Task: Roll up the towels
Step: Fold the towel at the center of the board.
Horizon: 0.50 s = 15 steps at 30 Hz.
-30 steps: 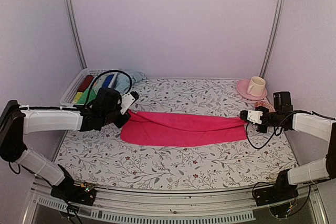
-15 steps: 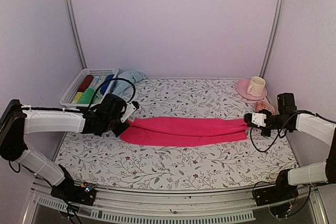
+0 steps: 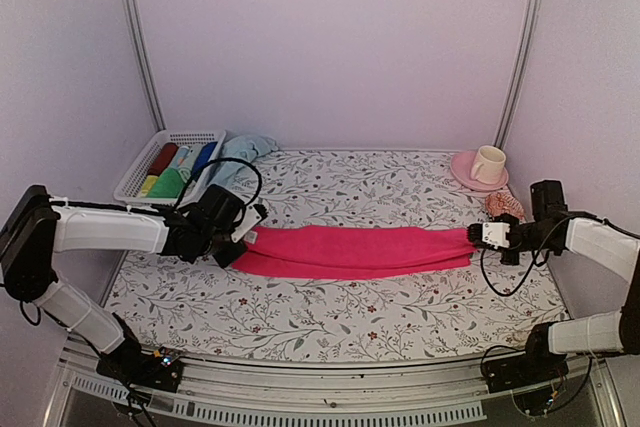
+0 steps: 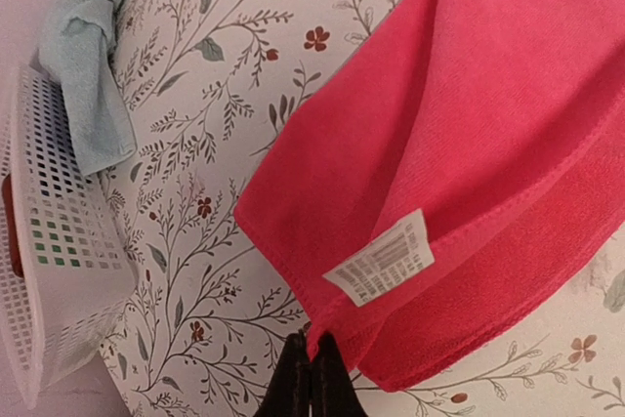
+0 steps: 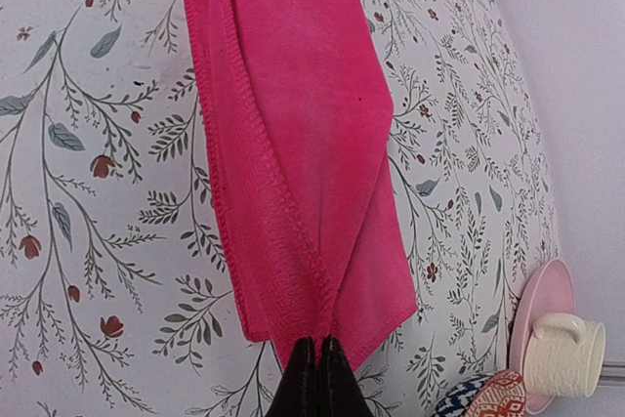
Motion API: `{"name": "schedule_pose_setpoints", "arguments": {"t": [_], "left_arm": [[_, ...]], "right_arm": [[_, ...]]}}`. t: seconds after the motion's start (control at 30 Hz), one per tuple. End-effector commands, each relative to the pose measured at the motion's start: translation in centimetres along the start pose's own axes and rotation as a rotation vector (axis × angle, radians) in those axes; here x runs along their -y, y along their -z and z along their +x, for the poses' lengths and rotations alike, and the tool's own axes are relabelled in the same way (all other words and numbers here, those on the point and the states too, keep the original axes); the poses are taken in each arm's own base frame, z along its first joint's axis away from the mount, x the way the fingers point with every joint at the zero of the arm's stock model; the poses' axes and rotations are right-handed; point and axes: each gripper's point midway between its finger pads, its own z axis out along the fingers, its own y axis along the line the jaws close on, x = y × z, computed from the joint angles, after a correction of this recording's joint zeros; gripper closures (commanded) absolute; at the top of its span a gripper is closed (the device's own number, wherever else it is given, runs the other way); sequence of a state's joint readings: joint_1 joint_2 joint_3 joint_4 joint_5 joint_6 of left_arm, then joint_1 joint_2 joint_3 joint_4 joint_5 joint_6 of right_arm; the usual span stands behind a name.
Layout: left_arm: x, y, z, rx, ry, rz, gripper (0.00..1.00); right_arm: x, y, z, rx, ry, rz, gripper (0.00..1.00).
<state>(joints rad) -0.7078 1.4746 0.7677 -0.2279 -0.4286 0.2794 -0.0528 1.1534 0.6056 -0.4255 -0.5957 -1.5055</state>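
Observation:
The bright pink towel [image 3: 355,250] lies folded lengthwise, stretched left to right across the flowered table. My left gripper [image 3: 243,243] is shut on its left end; in the left wrist view the black fingertips [image 4: 311,378] pinch a corner of the pink towel [image 4: 459,144] below its white label. My right gripper [image 3: 477,237] is shut on the right end; in the right wrist view its tips [image 5: 317,373] clamp the gathered edge of the pink towel [image 5: 303,144]. The pale blue towel [image 3: 243,150] lies crumpled at the back left, beside the basket, and shows as the pale blue towel [image 4: 88,75] in the left wrist view.
A white basket [image 3: 140,169] at the back left holds red, dark blue, green and yellow rolls. A pink saucer with a cream cup [image 3: 488,164] stands at the back right, with a patterned object [image 3: 503,204] in front of it, close to my right arm.
Both grippers have drawn the pink towel toward the near edge and pulled it tighter. The towel now lies narrower and straighter than a second ago.

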Motion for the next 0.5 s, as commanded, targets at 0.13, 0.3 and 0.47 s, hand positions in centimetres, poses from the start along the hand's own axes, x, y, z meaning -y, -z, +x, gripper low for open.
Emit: {"name": "schedule_pose_setpoints", "arguments": {"t": [0.13,0.3,0.47], "left_arm": [[2.2,0.5,-0.1,-0.012,-0.013,0.085,1.00],[3.0,1.0,-0.2,-0.014,-0.014,0.122,1.00],[3.6,1.1,0.4,-0.045,-0.023,0.143,1.00]], "right_arm": [[-0.8,-0.8,1.3,-0.031,0.002,-0.005,0.97],[-1.1,-1.2,1.9,-0.048,-0.002,-0.008,0.92],[-1.3,-1.5,2.1,-0.054,0.000,-0.017,0.88]]}}
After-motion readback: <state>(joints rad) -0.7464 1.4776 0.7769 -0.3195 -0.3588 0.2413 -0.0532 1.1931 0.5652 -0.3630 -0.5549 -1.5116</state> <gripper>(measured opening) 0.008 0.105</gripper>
